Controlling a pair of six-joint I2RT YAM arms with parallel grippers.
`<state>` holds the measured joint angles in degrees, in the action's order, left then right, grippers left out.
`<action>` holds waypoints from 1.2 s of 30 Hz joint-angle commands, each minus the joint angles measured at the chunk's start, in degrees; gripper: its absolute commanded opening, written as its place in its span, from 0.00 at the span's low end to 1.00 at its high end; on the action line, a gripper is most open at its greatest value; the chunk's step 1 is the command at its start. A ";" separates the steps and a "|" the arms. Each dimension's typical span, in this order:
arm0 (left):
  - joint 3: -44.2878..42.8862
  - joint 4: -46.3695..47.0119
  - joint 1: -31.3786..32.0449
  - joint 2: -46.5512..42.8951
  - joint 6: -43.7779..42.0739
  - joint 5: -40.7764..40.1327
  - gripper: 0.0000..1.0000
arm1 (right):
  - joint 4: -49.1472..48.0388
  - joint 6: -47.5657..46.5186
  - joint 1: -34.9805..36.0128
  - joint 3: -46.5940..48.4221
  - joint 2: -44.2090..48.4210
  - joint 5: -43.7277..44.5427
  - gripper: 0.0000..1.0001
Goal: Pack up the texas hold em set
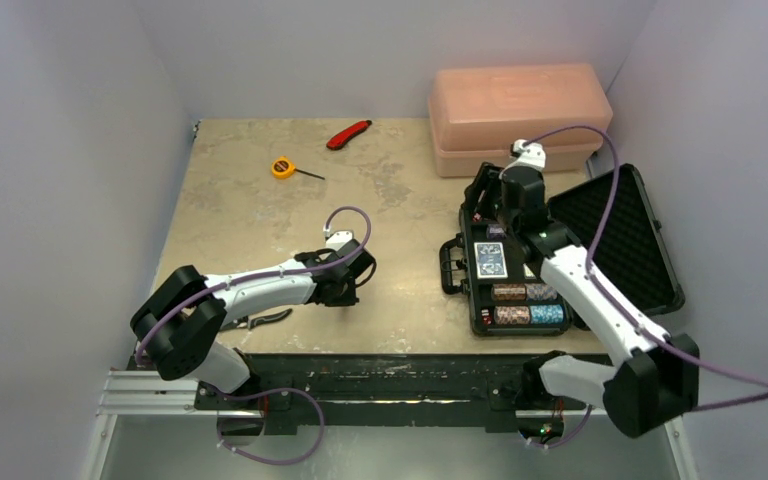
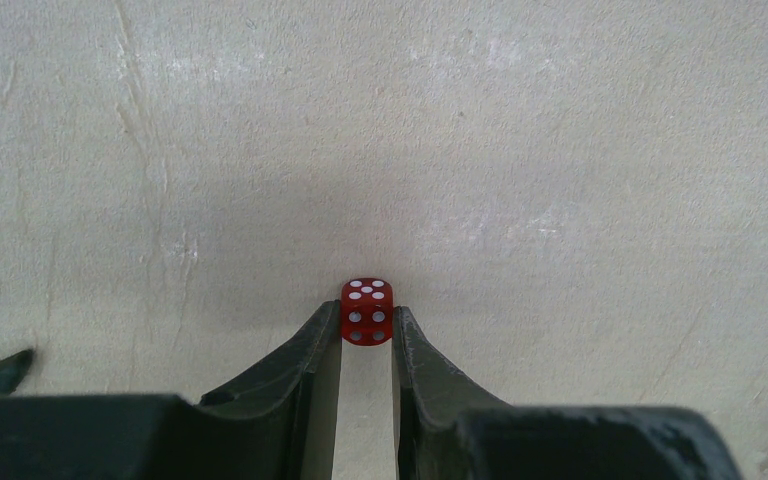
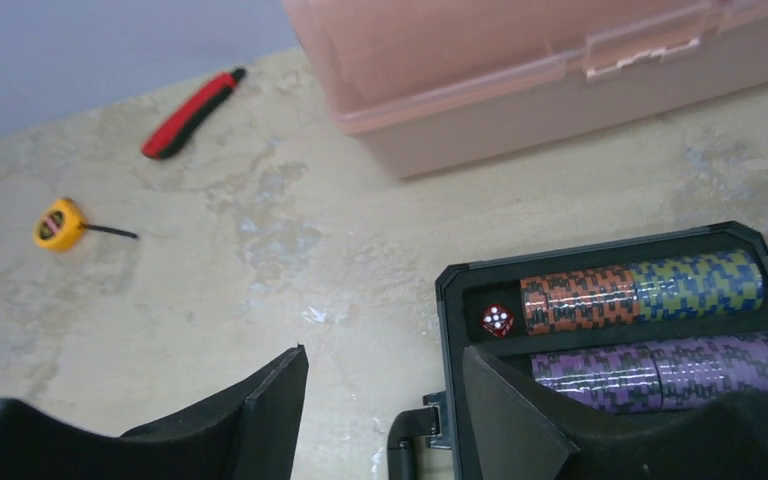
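Observation:
The black case [image 1: 465, 262] lies open at the right with its foam-lined lid [image 1: 620, 235] folded back. It holds chip rolls [image 1: 526, 304] and a blue card deck [image 1: 490, 258]. My left gripper [image 1: 365, 268] is at the table's middle, shut on a small red die [image 2: 367, 311] pinched between its fingertips [image 2: 328, 330], low over the tabletop. My right gripper [image 3: 382, 360] is open and empty above the case's far left corner. Its view shows another red die [image 3: 497, 320] in a case slot beside orange and yellow chip rolls [image 3: 640, 290] and purple rolls [image 3: 660, 365].
A translucent pink box [image 1: 515, 110] stands behind the case at the back right. A red utility knife [image 1: 348, 134] and a yellow tape measure [image 1: 283, 167] lie at the back middle. A dark-handled tool [image 1: 260, 320] lies under my left arm.

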<state>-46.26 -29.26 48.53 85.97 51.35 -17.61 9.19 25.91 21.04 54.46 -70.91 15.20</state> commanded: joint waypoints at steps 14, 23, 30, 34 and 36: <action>-1.35 -3.43 0.70 -0.01 -0.07 1.55 0.00 | 5.24 1.76 0.13 -3.81 21.30 7.39 0.67; -5.36 -5.88 0.76 1.79 -0.42 0.99 0.00 | 6.17 2.08 0.11 -4.99 25.89 6.16 0.72; -7.18 -6.96 1.11 1.81 -0.39 1.33 0.00 | 5.01 3.46 0.08 -7.61 28.53 7.47 0.74; -8.82 -7.60 1.28 1.39 -0.93 1.89 0.00 | 4.95 4.03 0.52 -8.26 28.88 9.30 0.74; -10.03 -8.04 1.30 1.39 -1.19 2.20 0.00 | 4.91 4.41 0.98 -8.48 29.18 11.18 0.76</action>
<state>-52.53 -36.23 49.43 87.99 51.33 -16.05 15.86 28.93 21.21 46.35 -42.83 22.17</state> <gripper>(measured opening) 0.201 0.747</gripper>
